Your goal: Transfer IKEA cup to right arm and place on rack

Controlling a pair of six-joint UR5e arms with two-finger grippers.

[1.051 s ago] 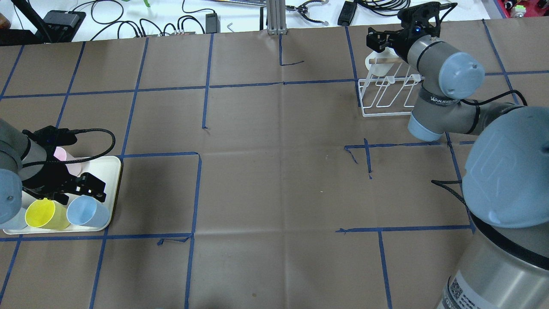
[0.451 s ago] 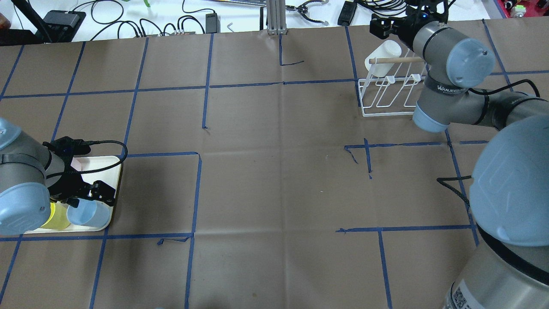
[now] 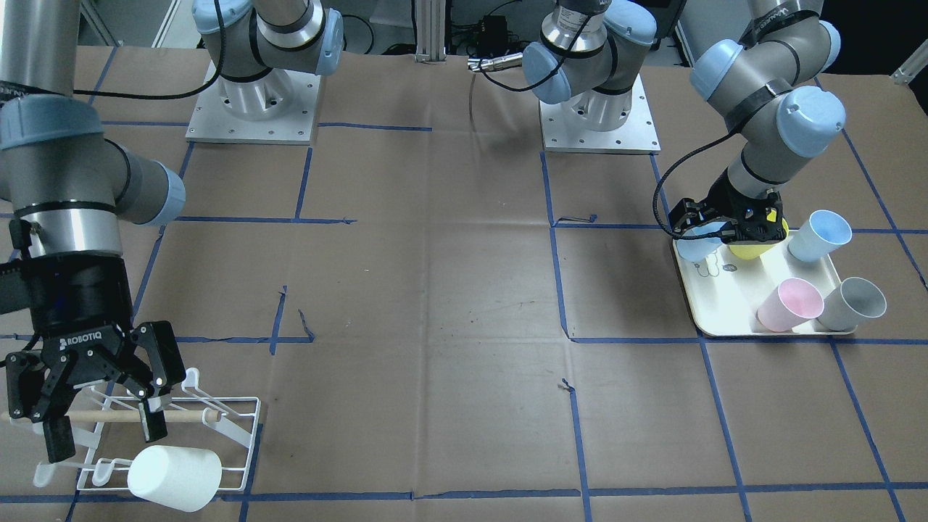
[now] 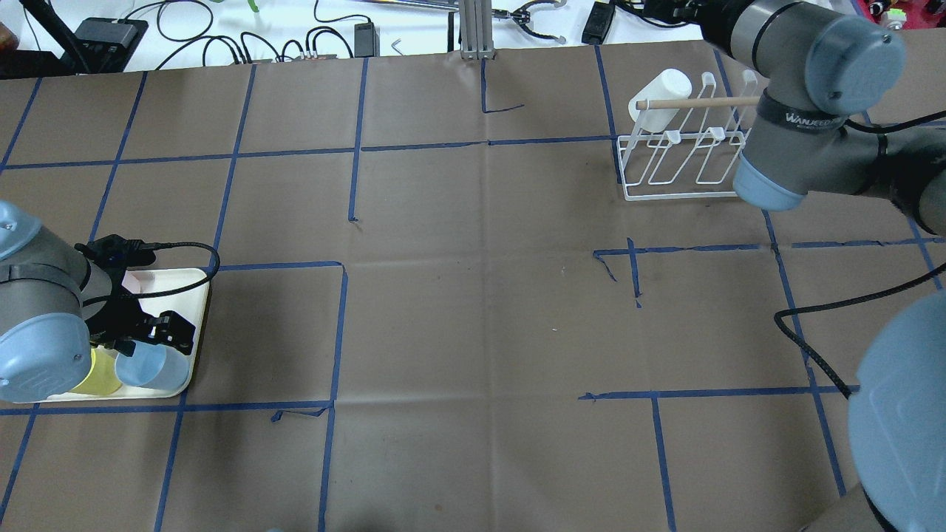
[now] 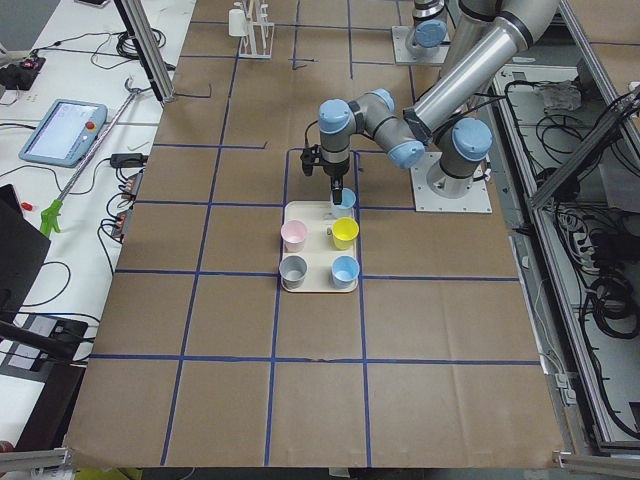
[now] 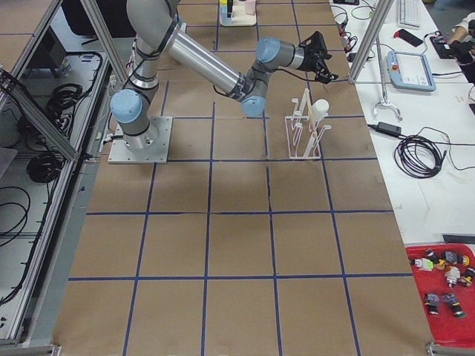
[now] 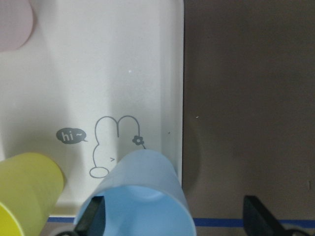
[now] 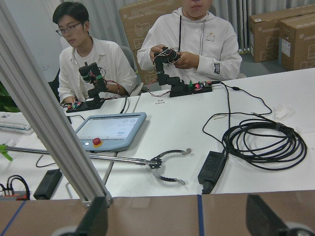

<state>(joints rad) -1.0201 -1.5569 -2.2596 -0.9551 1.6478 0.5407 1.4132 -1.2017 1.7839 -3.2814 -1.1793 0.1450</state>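
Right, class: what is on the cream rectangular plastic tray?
On the cream tray stand a pink cup, grey cup, yellow cup and two light blue cups, plus a rabbit drawing. The left gripper partly hides the yellow cup and one blue cup.

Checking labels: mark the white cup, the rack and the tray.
white cup [image 3: 174, 477], front-facing view, side wall.
rack [image 4: 702, 102], overhead view, wooden dowel bar.
tray [image 7: 142, 73], left wrist view, bare floor.
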